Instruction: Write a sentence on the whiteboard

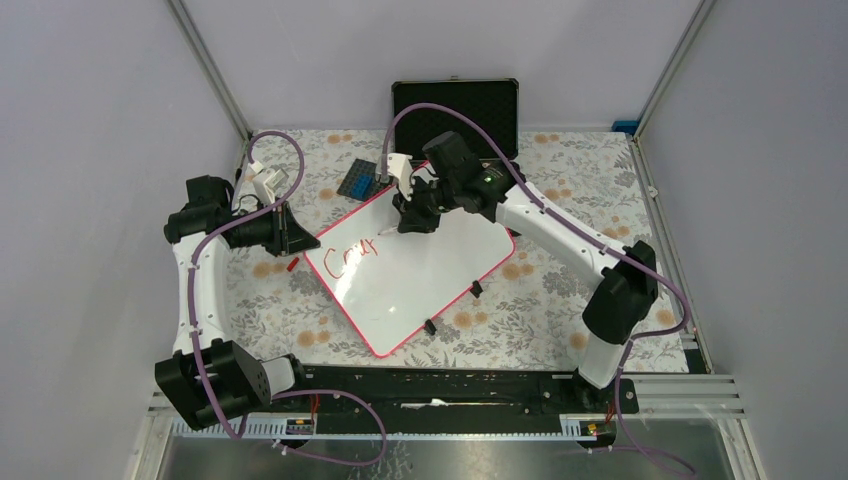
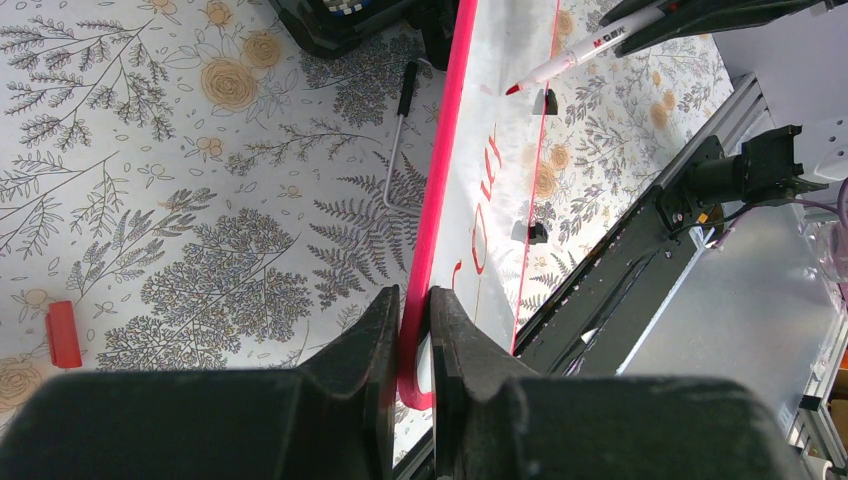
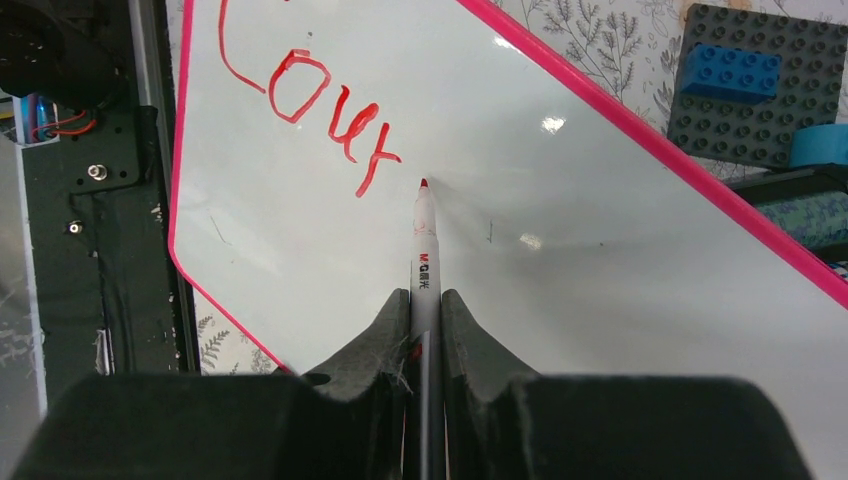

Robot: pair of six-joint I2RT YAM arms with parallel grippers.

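Marker sat pinched in right gripper, tip just beside sentence "Cour" on whiteboard; left gripper fingers clamped pink frame. Tip contact was unclear.

The whiteboard is glossy and smooth, its pink frame shiny plastic. The tabletop cover looks matt. The marker is smooth white plastic; the left pincer and right pincer are matt black.

You have bright, even, diffuse light in all three views, and the shadows are faint. In the right wrist view the glossy whiteboard shows two small glare spots and a soft grey shadow beside the marker. The near foreground of both wrist views is blurred.
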